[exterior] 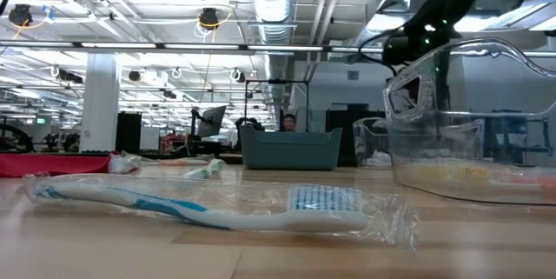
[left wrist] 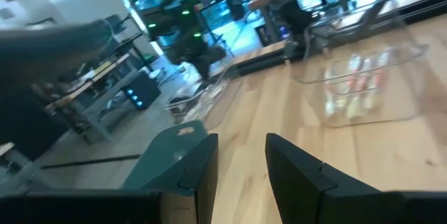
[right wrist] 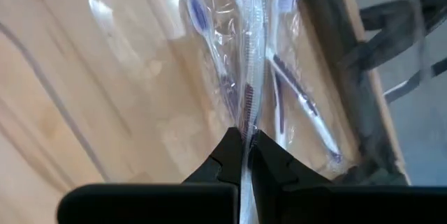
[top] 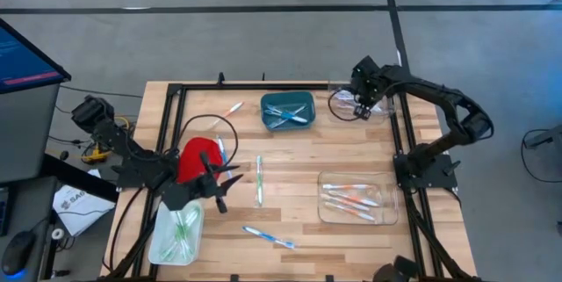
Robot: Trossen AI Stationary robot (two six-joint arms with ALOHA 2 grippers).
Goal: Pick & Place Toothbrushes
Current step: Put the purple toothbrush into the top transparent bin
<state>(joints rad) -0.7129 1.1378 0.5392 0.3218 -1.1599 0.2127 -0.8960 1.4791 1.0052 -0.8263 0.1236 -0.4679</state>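
The right gripper, fingers pinched shut on a wrapped toothbrush, hangs over the clear tray at the bench's far right corner, presumably to sort it; the left gripper, fingers half-open and empty, waits near the left edge.

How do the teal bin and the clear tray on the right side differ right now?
The teal bin is opaque and sits at the table's far edge; the clear tray is see-through, wider, nearer the front. The bin holds blue-and-white toothbrushes; the tray holds orange-and-white toothbrushes. Both rest flat on the wood, untouched by either gripper.
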